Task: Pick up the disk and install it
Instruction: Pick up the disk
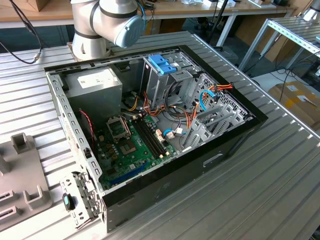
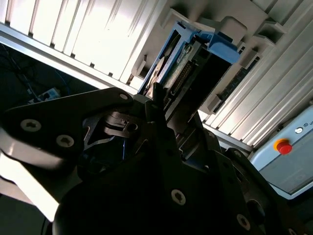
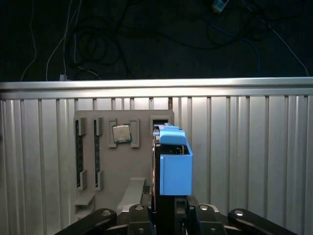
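**Claw clamped on the disk over the grey fixture**

The claw (image 3: 173, 204) is closed on the disk (image 3: 175, 169): in both wrist views its dark fingers (image 2: 157, 95) lie against the two sides of the disk's near end. The disk stands on end, with its long side along the line of the claw. Its far end points to a slot in the grey fixture (image 3: 122, 169). I cannot tell whether that end sits in the slot or is above it.

The slot has raised walls. Just beside this slot a square processor chip (image 3: 121, 133) lies flat in its own seat, and further on there are two long narrow slots. The fixture lies on the ribbed metal worktop (image 3: 244, 161), near one of its edges. Beyond this edge there are loose cables (image 3: 98, 39) on a dark floor.

The disk has a light-blue plastic carrier around it, with a box-shaped end towards the claw. In the second wrist view its edge shows a green board and a row of connector pins (image 2: 182, 77).

In the exterior view the open computer case (image 1: 190, 180) lies in the middle of the worktop, with a darker blue bracket (image 1: 162, 64) on top of its drive cage. The arm (image 1: 110, 20) rises behind it.
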`<act>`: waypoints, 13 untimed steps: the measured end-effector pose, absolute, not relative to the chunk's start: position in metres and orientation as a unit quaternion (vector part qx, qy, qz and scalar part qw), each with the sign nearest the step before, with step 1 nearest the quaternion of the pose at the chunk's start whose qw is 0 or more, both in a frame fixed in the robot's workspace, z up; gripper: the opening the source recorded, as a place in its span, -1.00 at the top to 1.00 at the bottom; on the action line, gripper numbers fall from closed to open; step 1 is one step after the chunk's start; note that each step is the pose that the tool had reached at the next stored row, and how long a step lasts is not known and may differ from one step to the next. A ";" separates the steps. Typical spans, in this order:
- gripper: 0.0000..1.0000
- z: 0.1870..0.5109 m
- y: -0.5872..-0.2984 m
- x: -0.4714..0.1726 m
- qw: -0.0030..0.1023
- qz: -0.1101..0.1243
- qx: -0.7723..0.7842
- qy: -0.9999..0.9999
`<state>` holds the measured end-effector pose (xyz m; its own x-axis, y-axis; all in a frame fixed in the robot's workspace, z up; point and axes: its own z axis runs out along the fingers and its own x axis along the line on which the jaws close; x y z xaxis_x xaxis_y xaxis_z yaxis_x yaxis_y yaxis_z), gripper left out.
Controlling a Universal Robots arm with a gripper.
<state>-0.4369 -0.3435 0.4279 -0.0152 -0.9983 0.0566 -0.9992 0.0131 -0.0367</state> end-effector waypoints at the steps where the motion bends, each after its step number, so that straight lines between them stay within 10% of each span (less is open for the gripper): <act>1: 0.30 0.428 -0.343 -0.437 0.007 0.033 0.702 -0.712; 13: 0.30 0.434 -0.341 -0.437 0.009 0.035 0.702 -0.712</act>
